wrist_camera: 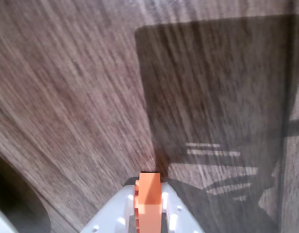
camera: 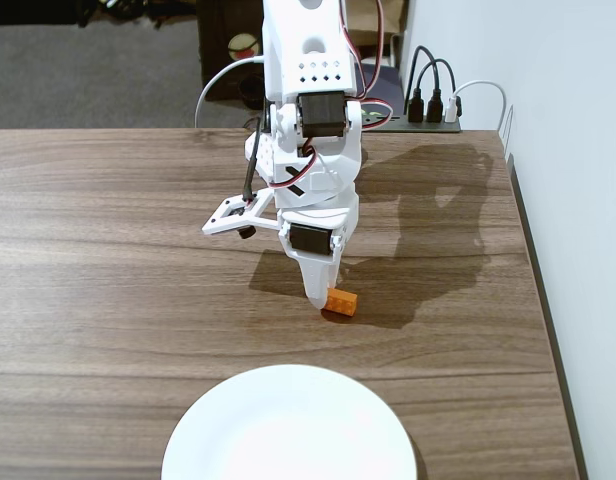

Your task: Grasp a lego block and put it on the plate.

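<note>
Step in hand: grasp. The arm [camera: 306,120] points steeply down over the wooden tabletop [camera: 108,260]. In the wrist view, the block [wrist_camera: 150,201] sits between the two white fingers [wrist_camera: 121,213], which press against its sides; the fingers pinch the block. The gripper [wrist_camera: 149,206] is at the bottom edge of that view, so the bases of the fingers are cut off.

In the fixed view, the block [camera: 340,302] shows at the tip of the gripper [camera: 321,296], just right of the lower finger. It is at or just above the tabletop; whether it is already clear of the surface cannot be told. A dark shadow lies under and to the right of it.

The plate [camera: 288,425] lies at the bottom of the fixed view, nearer the camera than the block and apart from it, with bare tabletop between. It is empty. A curved dark edge at the lower left of the wrist view is probably its shadow.

Judged progress: block gripped, transfer not yet made.

Next move, as judged:
1. Hold the pinch.
2. Raise the block well clear of the tabletop.
3. Carry it toward the camera side, over the plate rim.
4. Lower it near the plate centre, then spread the fingers.

Risk: the grip is narrow, so the block may twist or slip.
</note>
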`<state>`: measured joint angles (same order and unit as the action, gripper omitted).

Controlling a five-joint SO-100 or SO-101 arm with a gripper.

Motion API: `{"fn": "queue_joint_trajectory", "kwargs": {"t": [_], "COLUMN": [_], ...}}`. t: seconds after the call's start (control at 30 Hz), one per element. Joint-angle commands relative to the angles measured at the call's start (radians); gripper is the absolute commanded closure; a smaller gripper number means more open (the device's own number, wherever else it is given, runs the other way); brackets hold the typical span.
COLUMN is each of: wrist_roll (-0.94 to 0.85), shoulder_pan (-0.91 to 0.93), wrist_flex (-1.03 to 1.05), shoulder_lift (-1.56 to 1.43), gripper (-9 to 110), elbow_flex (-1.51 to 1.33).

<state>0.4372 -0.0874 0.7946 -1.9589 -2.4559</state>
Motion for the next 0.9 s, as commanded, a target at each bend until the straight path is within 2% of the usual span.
{"fn": "queue_joint_trajectory", "kwargs": {"t": [0.0,0.3,0.5,0.63,0.87], "wrist_roll": [-0.018,-0.21,-0.376,-0.445,-0.456], "shoulder_pan": [0.015,0.084,0.143,0.169,0.176], "wrist_flex": [-0.012,-0.058,-0.227,-0.391,-0.5], "shoulder_lift": [-0.054,-0.255,-0.348,-0.299,-0.055], "gripper": [101,101,101,101,101], "elbow_flex": [0.023,0.032,0.037,0.069,0.255]}}
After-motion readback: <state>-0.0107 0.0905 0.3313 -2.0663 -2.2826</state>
